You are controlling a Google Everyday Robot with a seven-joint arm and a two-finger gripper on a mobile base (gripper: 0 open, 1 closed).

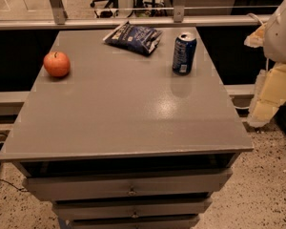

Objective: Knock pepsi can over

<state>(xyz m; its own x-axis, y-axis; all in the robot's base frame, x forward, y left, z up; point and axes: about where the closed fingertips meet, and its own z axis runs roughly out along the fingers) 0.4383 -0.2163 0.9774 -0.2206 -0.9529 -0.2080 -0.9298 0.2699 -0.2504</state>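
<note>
Camera view has the pepsi can (184, 54) standing upright near the far right corner of the counter (124, 113). To my eye the step is a sideways sweep: bring the gripper (275, 93) in over the right edge and push high on the can, so it tips rather than slides into the snack bag (132, 37) beyond. The gripper hangs off the counter's right side, the can well apart to its left and farther back; whether it is open or closed I cannot tell.

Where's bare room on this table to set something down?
Bare: the near half of the table, and the strip between apple and pepsi can. Crowded: the back edge, with snack bag and can. The end effector is off the right side.
</note>
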